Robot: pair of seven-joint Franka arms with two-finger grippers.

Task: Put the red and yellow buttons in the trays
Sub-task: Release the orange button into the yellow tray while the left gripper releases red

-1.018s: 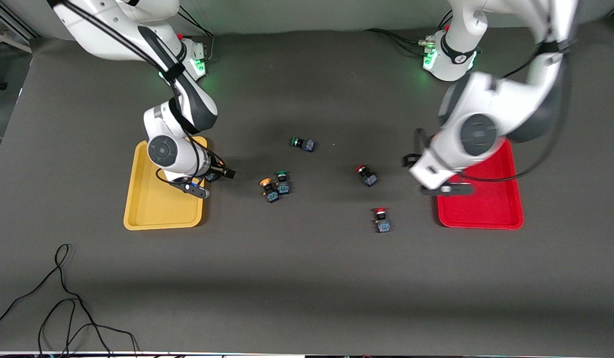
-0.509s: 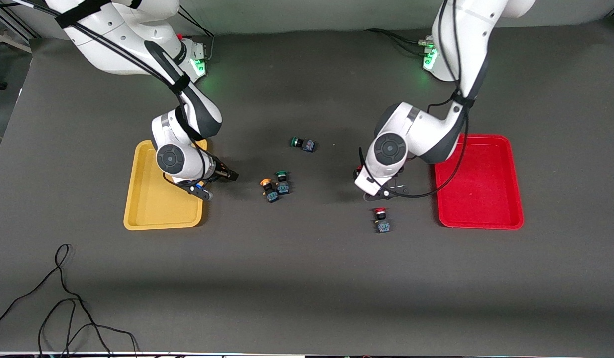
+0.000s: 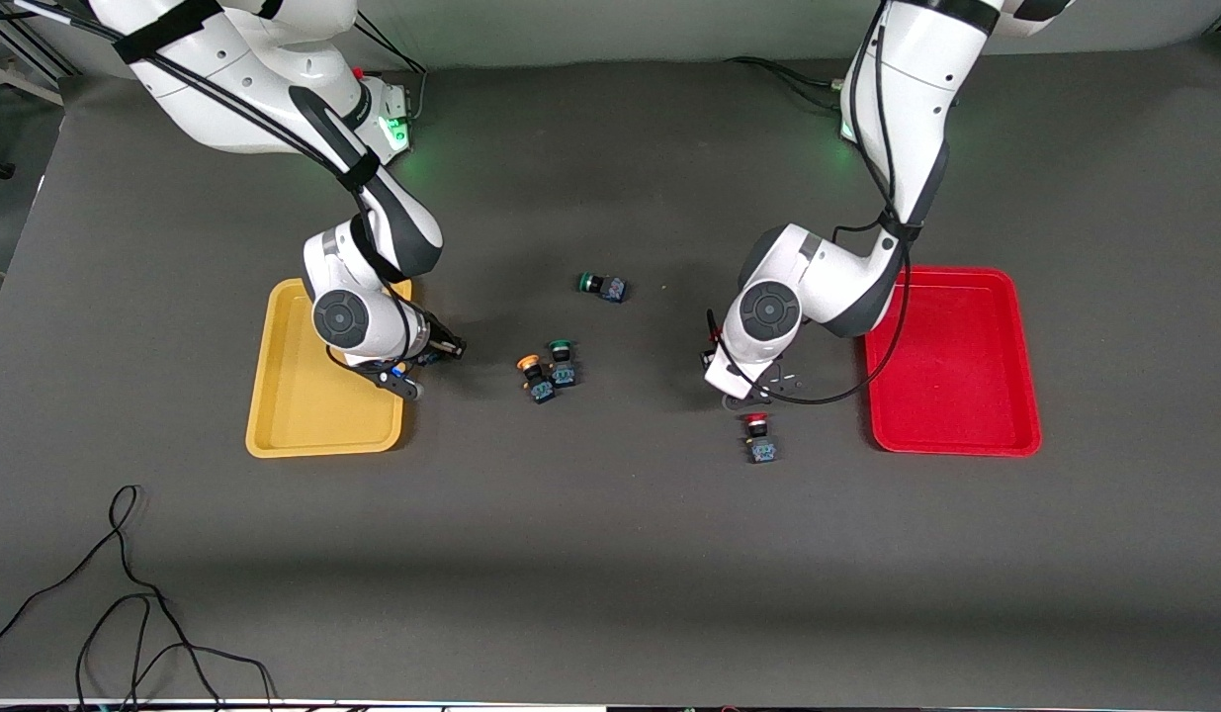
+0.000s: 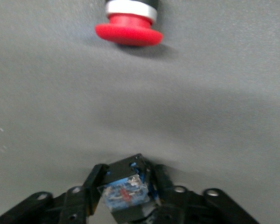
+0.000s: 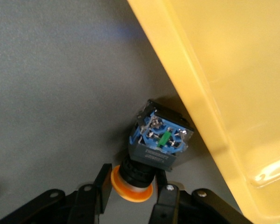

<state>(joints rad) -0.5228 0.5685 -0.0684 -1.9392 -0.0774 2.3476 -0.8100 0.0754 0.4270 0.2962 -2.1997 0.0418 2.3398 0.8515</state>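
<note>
Beside the shallow yellow plastic tray (image 3: pixel 318 420), the right gripper (image 5: pixel 130 198) pinched a yellow-capped button (image 5: pixel 151 151); the left gripper (image 4: pixel 126 196) clamped a red-capped button (image 4: pixel 126 191), both readied for lifting trayward.

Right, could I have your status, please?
Right tool shut on yellow button beside yellow tray. Left tool at another button, cap hidden. No obstruction.

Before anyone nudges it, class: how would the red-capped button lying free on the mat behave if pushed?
The red-capped button lies on its side, so its boxy body would probably keep it from rolling. Its boxy body looks rigid. It seems light, so it would likely skid on the mat.
</note>
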